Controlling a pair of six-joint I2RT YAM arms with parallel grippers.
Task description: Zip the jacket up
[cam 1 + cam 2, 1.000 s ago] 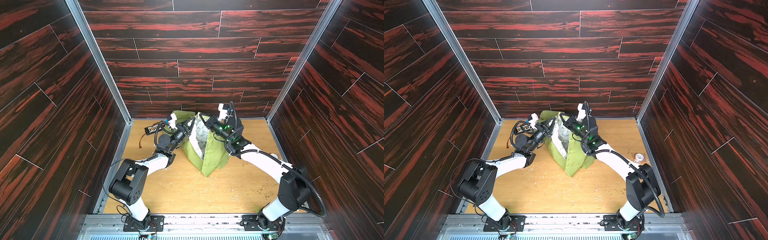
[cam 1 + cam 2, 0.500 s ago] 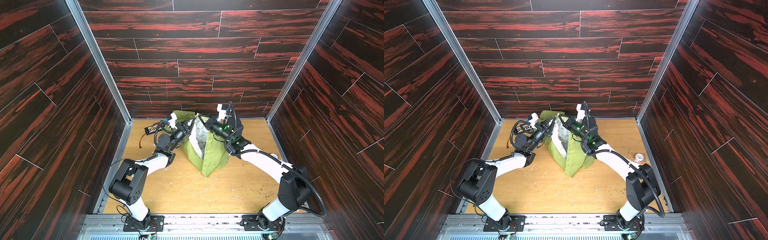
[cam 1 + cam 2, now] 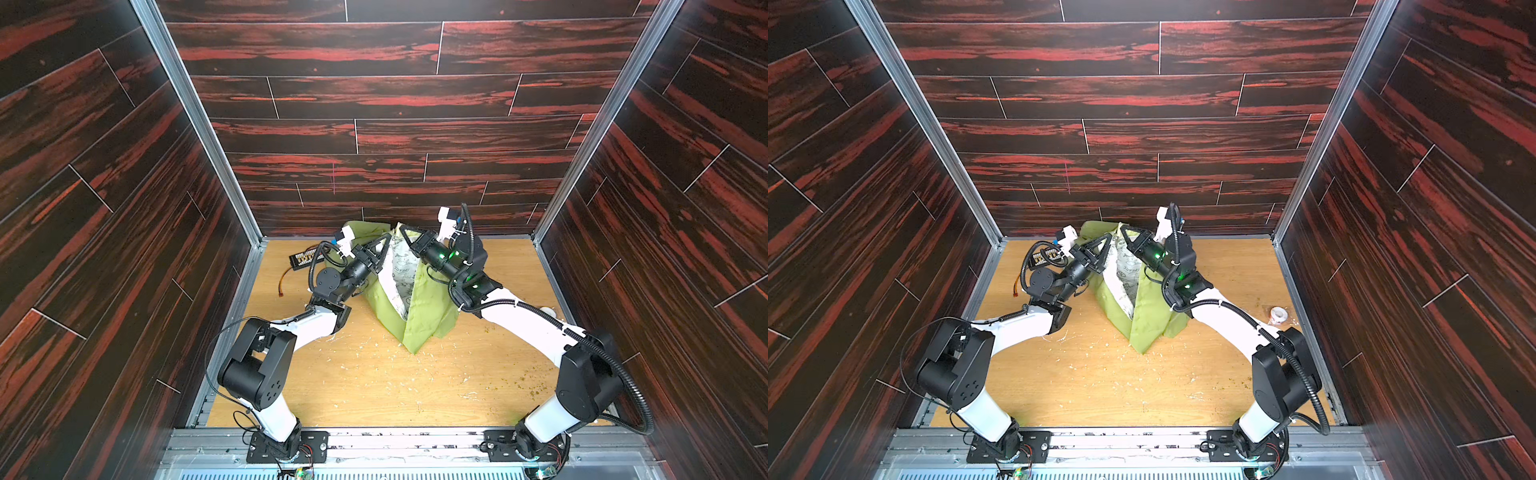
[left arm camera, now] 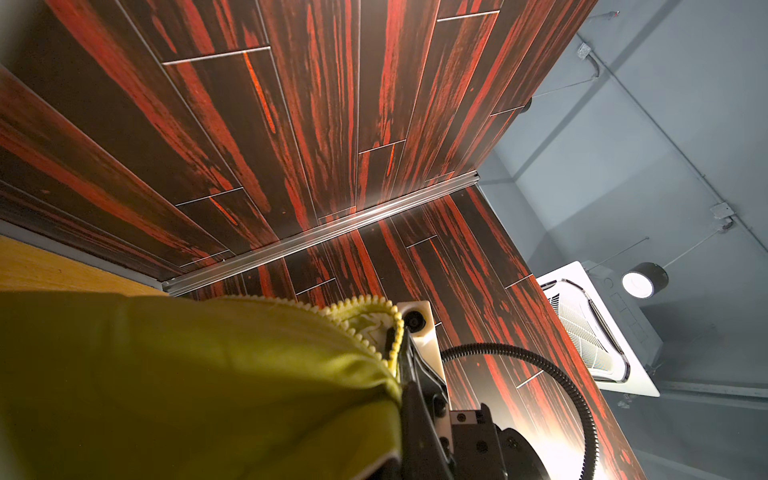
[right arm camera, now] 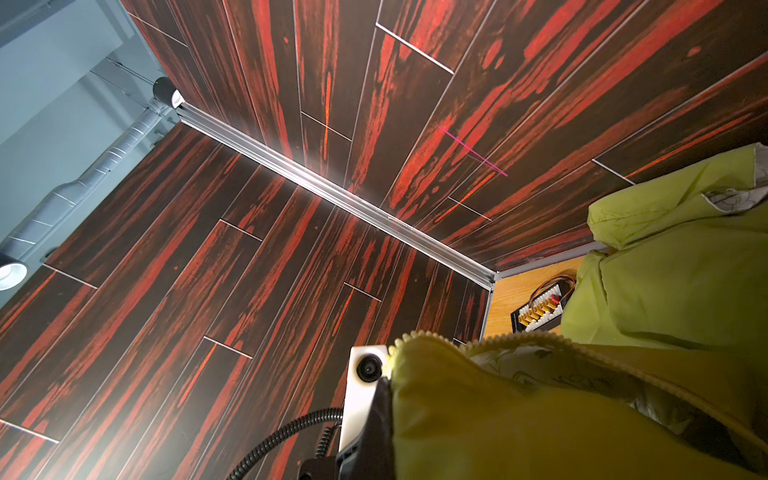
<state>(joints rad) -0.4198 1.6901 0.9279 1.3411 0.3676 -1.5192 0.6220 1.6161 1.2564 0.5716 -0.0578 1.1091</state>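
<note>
1. Table [image 3: 374, 386]. Pale wood, carrying everything below and lying bare toward the near edge.

2. Jacket [image 3: 428, 299]. It is hanging at the far middle of the table, between the two arms. Its upper front is being lifted clear while its lower end is resting on the wood. The two green front panels are spreading apart at the top, showing the white printed lining, and are converging to a point at the bottom. It seems to be held this way to pull both front edges taut and line them up for closing. Whether the slider is engaged cannot be told.

3. Left gripper [image 3: 387, 239]. Its jaws are pressed together, pinching the upper corner of one front panel. In the left wrist view the zipper teeth [image 4: 353, 330] are curling over the fabric right at the grip, so the hold is sitting on the zipper edge itself.

4. Right gripper [image 3: 404, 231]. It is standing just beside the left gripper. Its jaws are likewise clamped on the opposite panel's top corner, with teeth running along the pinched edge.

5. Board [image 3: 305, 259]. Black, with connectors and thin wires. It is lying flat near the far left corner, apart from the jacket and probably not part of this job.

6. Tape roll [image 3: 1278, 314]. Small and white, it is sitting near the right wall, well apart from the jacket.

7. Scraps [image 3: 365, 368]. Pale flecks are lying scattered across the near table.
</note>
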